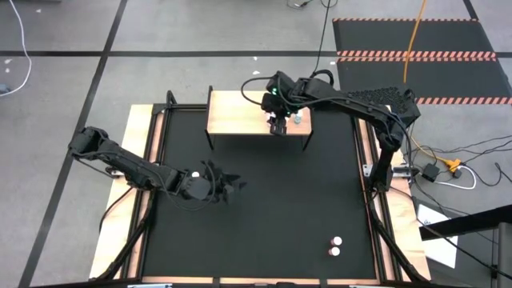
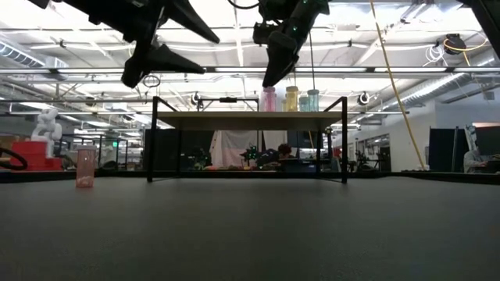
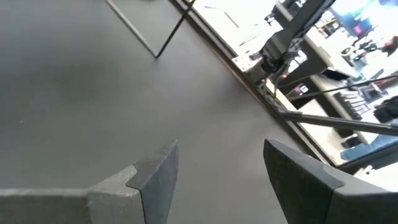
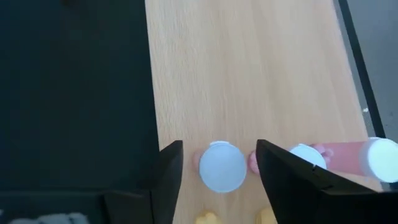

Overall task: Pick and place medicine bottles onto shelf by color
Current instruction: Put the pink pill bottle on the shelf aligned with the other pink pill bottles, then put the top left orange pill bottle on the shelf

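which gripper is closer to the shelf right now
Right. The right gripper hangs directly over the shelf, jaws on either side of a pink bottle; the left gripper hovers over the black mat, well short of it.

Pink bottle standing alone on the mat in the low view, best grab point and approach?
Grip the pink bottle across its round body, just under the cap, coming straight down from above. It stands upright on the black mat with open space around it, so a top-down approach with fingers straddling the cylinder looks cleanest. A side approach risks tipping something this small and light.
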